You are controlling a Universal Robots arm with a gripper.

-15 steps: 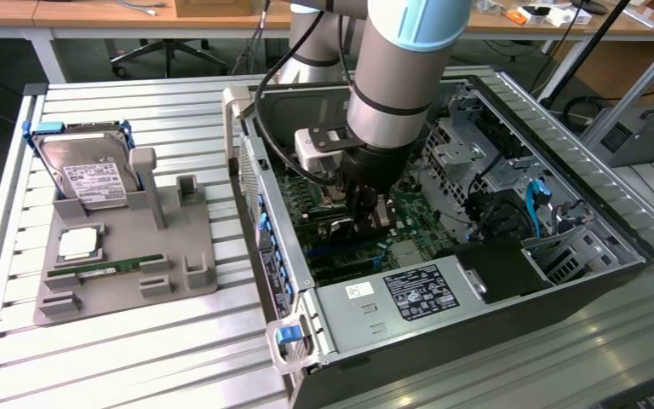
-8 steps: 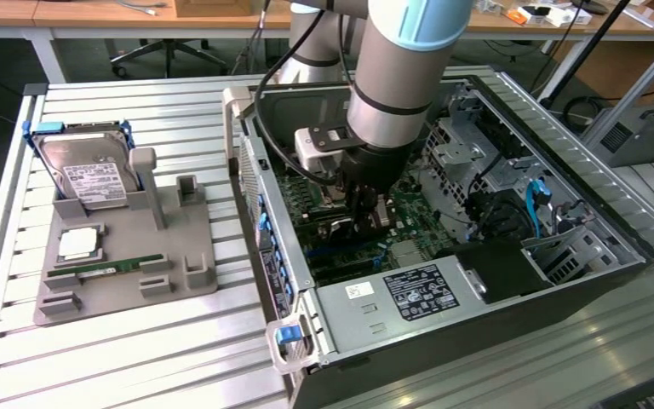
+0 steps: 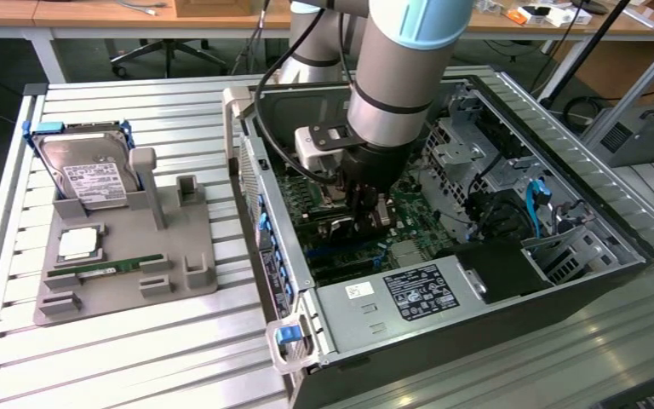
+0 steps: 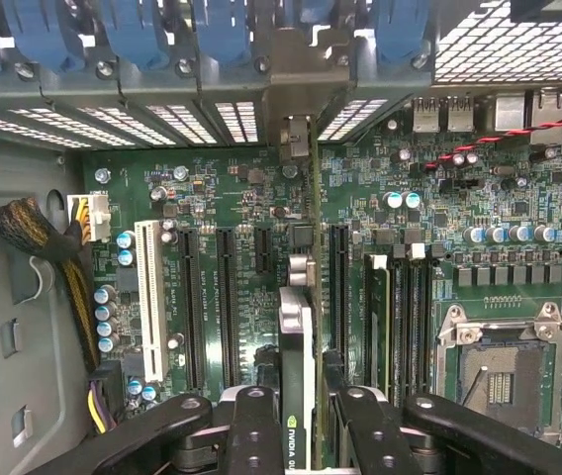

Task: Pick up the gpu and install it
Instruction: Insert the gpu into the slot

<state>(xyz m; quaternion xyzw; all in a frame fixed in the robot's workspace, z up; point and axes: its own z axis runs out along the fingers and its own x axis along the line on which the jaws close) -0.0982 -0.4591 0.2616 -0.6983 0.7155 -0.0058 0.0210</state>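
Observation:
The gpu (image 4: pixel 299 327) is seen edge-on, standing upright over the green motherboard (image 4: pixel 232 198) among the long black expansion slots. Its silver end bracket (image 4: pixel 296 59) reaches up to the slotted rear wall of the case. My gripper (image 4: pixel 299 421) is shut on the gpu, with a black finger (image 4: pixel 256 421) on either side of the card. In the exterior view the gripper (image 3: pixel 367 215) is lowered inside the open computer case (image 3: pixel 599 221), with the gpu (image 3: pixel 383 213) just above the board.
A grey fixture (image 3: pixel 180 247) to the exterior view's left of the case holds a hard drive (image 3: pixel 88 175), a processor (image 3: pixel 77 243) and a green memory stick (image 3: pixel 106 271). The power supply (image 3: pixel 418 290), drive cage (image 3: pixel 463 141) and cable bundle (image 4: pixel 44 247) crowd the case interior.

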